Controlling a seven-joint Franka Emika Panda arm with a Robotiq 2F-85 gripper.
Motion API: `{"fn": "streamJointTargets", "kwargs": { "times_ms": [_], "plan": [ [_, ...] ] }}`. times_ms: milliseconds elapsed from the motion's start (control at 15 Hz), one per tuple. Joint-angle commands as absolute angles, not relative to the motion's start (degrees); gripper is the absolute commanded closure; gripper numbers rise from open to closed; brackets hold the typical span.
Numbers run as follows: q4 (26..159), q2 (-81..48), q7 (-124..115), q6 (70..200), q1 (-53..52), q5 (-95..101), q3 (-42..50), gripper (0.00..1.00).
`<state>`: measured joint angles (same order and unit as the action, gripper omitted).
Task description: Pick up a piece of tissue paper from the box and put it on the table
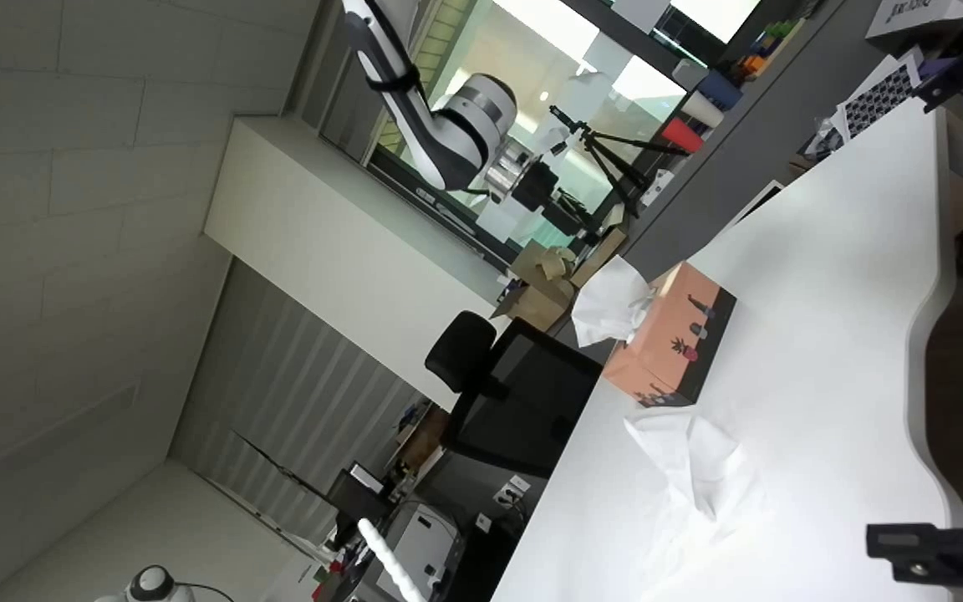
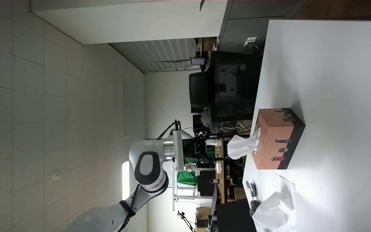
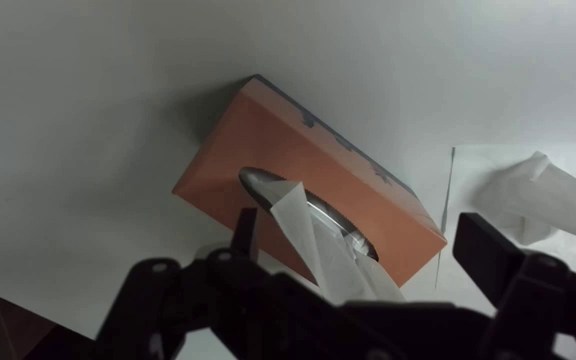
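Note:
The salmon-pink box [image 1: 667,343] stands on the white table [image 1: 833,334]; both exterior views are turned sideways. A white tissue [image 1: 611,303] pokes out of the box's slot. The box [image 2: 274,141] and its tissue [image 2: 242,146] also show in an exterior view. My gripper [image 2: 219,148] hangs above the tissue, apart from it there. In the wrist view my gripper [image 3: 360,227] is open, its fingers wide apart on either side of the tissue [image 3: 325,245]. Nothing is between the fingertips that I can see held. The tissue's upper end is hidden behind the gripper body.
A loose crumpled tissue [image 1: 695,460] lies on the table beside the box; it also shows in the wrist view [image 3: 558,200], on a flat white sheet [image 3: 478,160]. Small dark items [image 2: 253,193] lie near it. A black chair [image 1: 523,393] stands past the table edge.

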<state>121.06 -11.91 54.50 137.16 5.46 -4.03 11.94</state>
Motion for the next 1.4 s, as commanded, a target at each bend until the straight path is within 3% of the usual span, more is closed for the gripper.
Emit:
{"fn": "streamJointTargets", "kwargs": {
  "times_ms": [0, 200, 1333],
  "plan": [
    [111.29, -18.45, 59.06, 132.88, 8.15, 2.99, 8.81, 0.0],
    [107.57, -21.02, 61.85, 132.9, 8.55, 10.86, 8.18, 0.0],
    [108.58, -20.94, 67.04, 131.88, 10.03, 10.36, 5.55, 0.0]
  ]
}}
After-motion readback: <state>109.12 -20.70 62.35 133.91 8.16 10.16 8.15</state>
